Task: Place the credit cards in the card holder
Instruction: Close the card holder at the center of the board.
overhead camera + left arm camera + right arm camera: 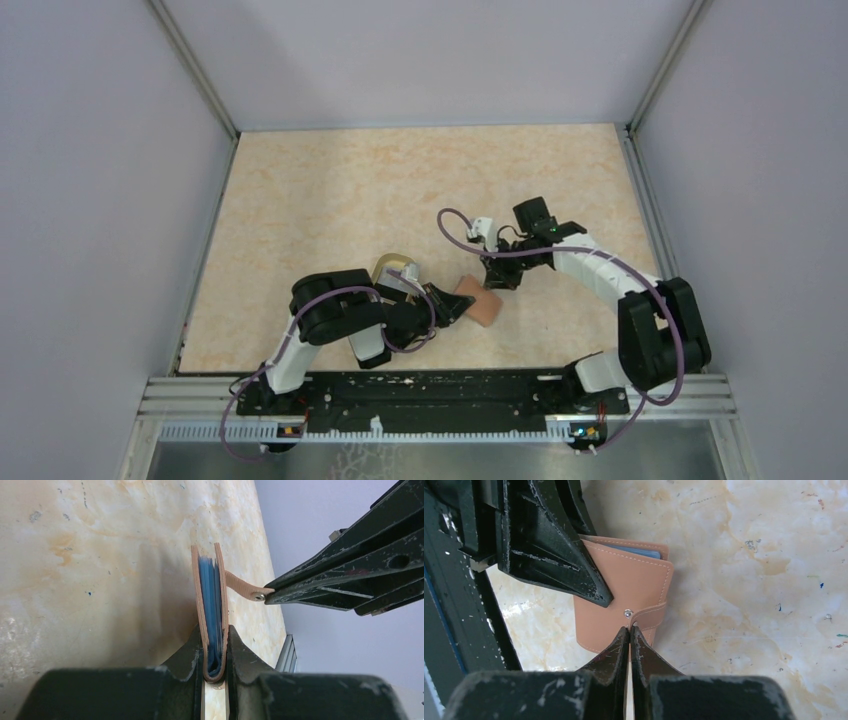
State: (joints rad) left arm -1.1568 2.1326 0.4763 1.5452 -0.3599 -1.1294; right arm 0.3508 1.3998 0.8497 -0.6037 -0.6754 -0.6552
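Left hand (455,303) clamps the folded edge of the reddish-brown card holder (481,304) at the near middle of the desk (400,190), its blue pockets showing between the covers. Right hand (497,284), fingers pinched tight, grips the holder's snap tab (240,586) from the far side.

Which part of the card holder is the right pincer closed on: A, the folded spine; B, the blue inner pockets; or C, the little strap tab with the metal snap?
C: the right pincer has its tips shut on the end of the tab, which it holds out from the card holder, while the left pincer clamps the fold.
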